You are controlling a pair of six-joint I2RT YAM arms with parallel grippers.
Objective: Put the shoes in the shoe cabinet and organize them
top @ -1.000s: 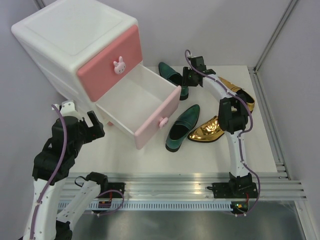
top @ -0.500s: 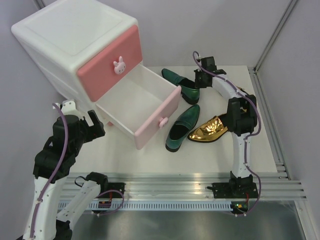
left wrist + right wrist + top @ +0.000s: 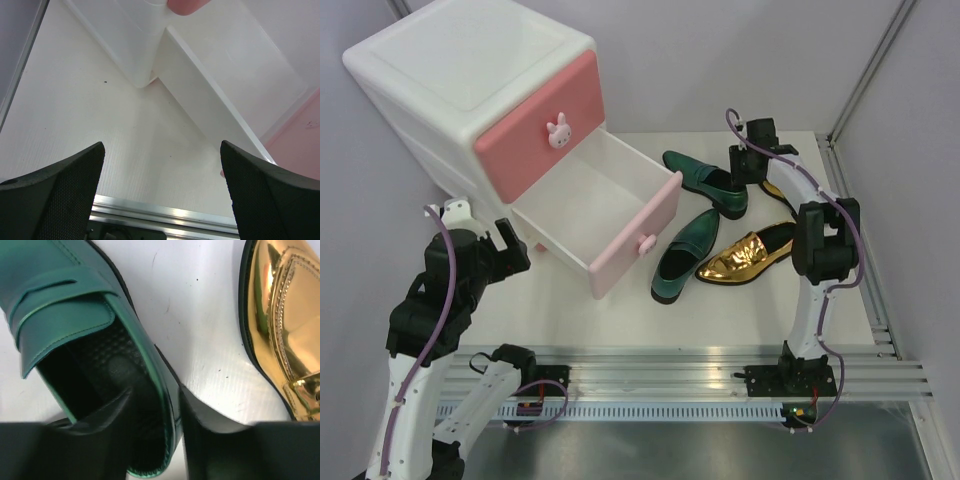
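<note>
Left pincer (image 3: 160, 197): you see it released, the two fingers wide apart with nothing between them, above the bench (image 3: 620, 320) at the near left side of the cabinet.
Shoe cabinet (image 3: 470, 90): it stands at the far left of the bench; the upper drawer (image 3: 540, 125) is closed.
Lower drawer (image 3: 585, 200): pulled out toward the shoes, and no shoe lies inside.
Near green shoe (image 3: 685, 255): on the bench just beside the drawer's pink front.
Far green shoe (image 3: 705, 180): behind the near one, its heel toward the right.
Near gold shoe (image 3: 745, 258): on the bench, touching the near green shoe.
Right pincer (image 3: 165, 427): partly open around the heel wall of the far green shoe, one finger inside and one outside.
Far gold shoe (image 3: 285, 340): on the bench near the right of that heel, apart from it.
</note>
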